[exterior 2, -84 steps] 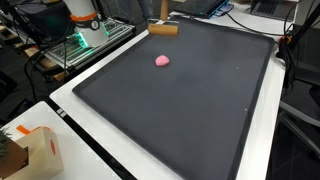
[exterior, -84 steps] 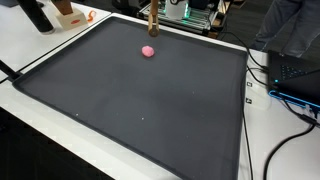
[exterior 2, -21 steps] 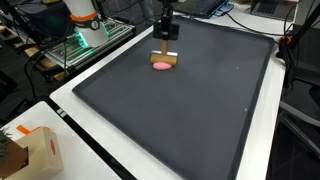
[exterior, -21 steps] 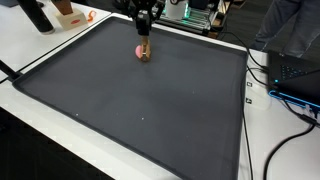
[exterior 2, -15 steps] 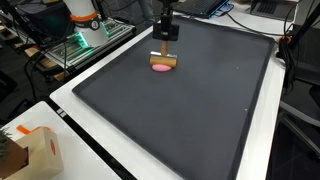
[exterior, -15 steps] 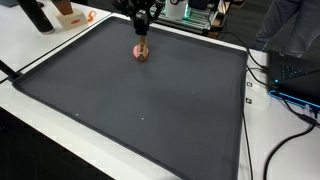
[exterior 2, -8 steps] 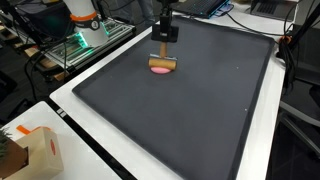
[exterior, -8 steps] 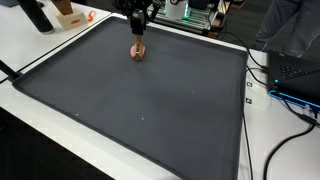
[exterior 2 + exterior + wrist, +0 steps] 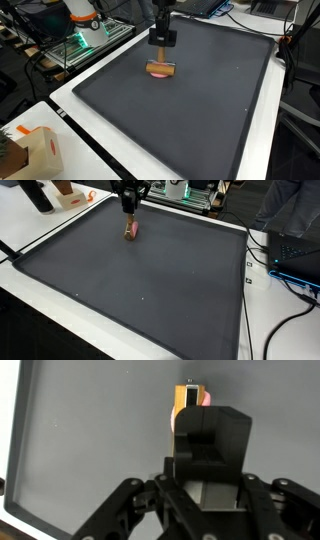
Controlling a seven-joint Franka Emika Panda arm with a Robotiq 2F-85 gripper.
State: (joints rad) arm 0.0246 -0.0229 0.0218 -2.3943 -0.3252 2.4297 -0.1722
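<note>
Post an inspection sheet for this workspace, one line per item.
Surface: black rectangular mat lying flat on a white table.
Job's things: tan wooden roller low over the mat, apparently touching a small pink lump.
Clutter: white and orange carton on the table corner, off the mat.
Grippers: black gripper points down, fingers apparently shut on the roller's handle.
Cables: black cables on the table beside the mat.
Surroundings: green-lit electronics tray beyond the table edge.
</note>
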